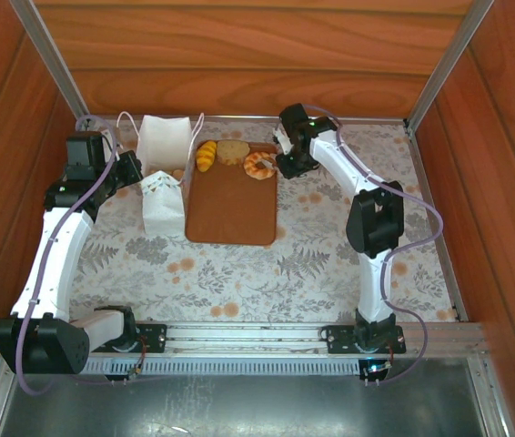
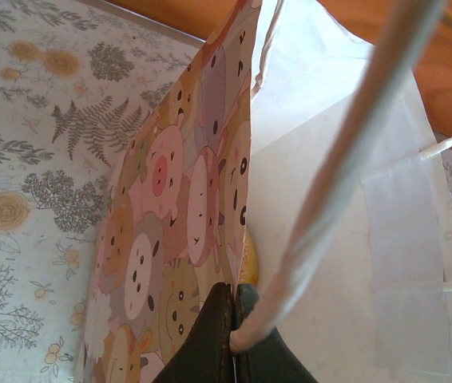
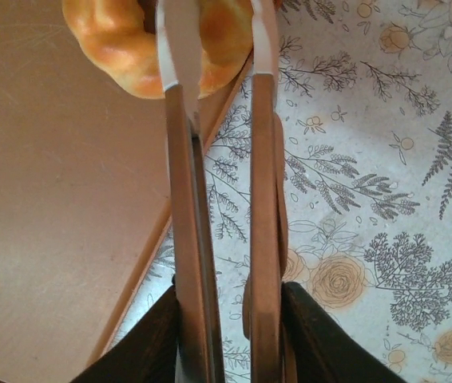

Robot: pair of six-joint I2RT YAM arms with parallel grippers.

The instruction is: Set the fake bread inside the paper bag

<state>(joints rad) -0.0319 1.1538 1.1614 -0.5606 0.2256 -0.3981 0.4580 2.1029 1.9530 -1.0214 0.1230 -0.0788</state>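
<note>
Left gripper (image 2: 234, 323) clamped on paper bag (image 2: 182, 207) wall. Right gripper (image 3: 216, 36) jaws apart, astride glazed ring (image 3: 118, 48) at tray (image 3: 58, 207) far-right corner.

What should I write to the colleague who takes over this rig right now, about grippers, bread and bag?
Left gripper: shut on an edge of the paper bag, which stands left of the tray.
Right gripper: at the tray's far right corner, one finger on each side of the glazed ring wall; whether it clamps, I cannot tell.
On the tray: the ring, a croissant, a brown slice.
Done: unclear; the bag's inside is mostly hidden, a small yellow patch shows in it.
Left: at least these three pieces go into the bag.
</note>
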